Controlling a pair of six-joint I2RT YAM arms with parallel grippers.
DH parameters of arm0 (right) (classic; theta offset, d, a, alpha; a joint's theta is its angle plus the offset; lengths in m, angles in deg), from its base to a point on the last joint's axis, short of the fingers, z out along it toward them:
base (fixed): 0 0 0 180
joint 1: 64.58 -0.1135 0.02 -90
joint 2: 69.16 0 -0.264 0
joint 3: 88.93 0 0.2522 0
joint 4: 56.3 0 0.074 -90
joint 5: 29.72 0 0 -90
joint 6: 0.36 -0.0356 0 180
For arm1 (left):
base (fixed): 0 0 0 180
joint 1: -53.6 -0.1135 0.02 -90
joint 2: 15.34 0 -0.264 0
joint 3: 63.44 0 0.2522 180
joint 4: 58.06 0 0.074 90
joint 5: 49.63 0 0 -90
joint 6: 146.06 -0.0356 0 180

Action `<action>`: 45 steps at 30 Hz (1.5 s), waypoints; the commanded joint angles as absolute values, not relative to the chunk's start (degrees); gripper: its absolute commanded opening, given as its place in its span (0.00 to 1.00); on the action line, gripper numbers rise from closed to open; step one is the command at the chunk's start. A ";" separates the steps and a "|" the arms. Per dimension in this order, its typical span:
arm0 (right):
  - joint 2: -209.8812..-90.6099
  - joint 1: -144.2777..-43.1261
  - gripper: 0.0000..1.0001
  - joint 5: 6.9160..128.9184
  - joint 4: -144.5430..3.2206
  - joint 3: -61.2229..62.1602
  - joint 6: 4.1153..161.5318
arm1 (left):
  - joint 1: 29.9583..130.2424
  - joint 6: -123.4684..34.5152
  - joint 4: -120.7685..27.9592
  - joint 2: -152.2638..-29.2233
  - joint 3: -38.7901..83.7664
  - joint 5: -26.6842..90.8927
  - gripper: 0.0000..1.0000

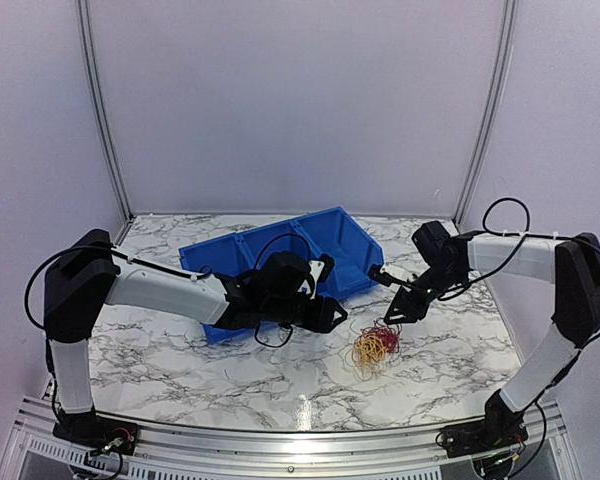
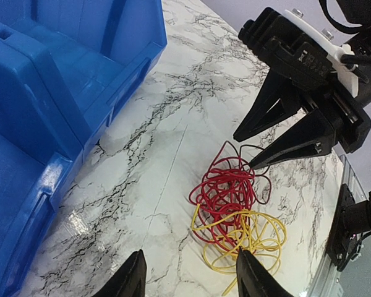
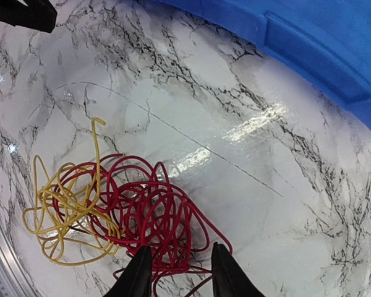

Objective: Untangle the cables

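1. Two cables, a red cable and a yellow cable, lie knotted in one heap on the marble bench, near the front of the blue bin. A thin dark strand loops at the red side.
2. Jaws of the right arm stand parted astride the red loops with nothing clamped. Judged placed to pinch red alone.
3. Jaws of the left arm hang released and wide at the yellow edge, holding nothing. Likely stationed to take yellow, so the colours can be drawn opposite ways.
4. Separation not yet begun.
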State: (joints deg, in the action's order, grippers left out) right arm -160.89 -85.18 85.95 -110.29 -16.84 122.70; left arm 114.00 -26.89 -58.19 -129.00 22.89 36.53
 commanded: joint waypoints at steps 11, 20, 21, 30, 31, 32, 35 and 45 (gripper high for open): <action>-164.09 -84.87 0.28 90.30 -112.77 -13.26 122.07 | 114.68 -27.01 -60.12 -128.63 23.19 36.56 0.51; -159.66 -84.88 0.00 95.42 -115.11 -11.00 121.35 | 116.00 -27.58 -65.36 -129.20 23.18 39.76 0.52; -157.78 -84.92 0.00 96.29 -115.82 -10.47 121.35 | 116.34 -27.46 -66.80 -129.57 23.49 39.98 0.53; -146.40 -84.91 0.00 100.95 -116.82 -9.45 117.83 | 121.22 -28.02 -76.26 -133.74 27.66 47.95 0.53; -145.74 -84.96 0.00 101.15 -117.01 -9.43 117.67 | 121.58 -27.65 -77.36 -134.16 27.81 48.64 0.53; -145.26 -84.95 0.00 101.37 -117.34 -9.32 117.67 | 121.89 -27.26 -78.37 -134.55 27.83 49.75 0.53; -144.21 -84.98 0.00 101.68 -118.44 -8.65 117.65 | 122.49 -25.36 -80.51 -135.69 28.27 53.92 0.53; -141.29 -84.97 0.00 111.34 -124.32 -2.54 119.63 | 122.51 -25.72 -86.13 -147.67 39.69 61.83 0.44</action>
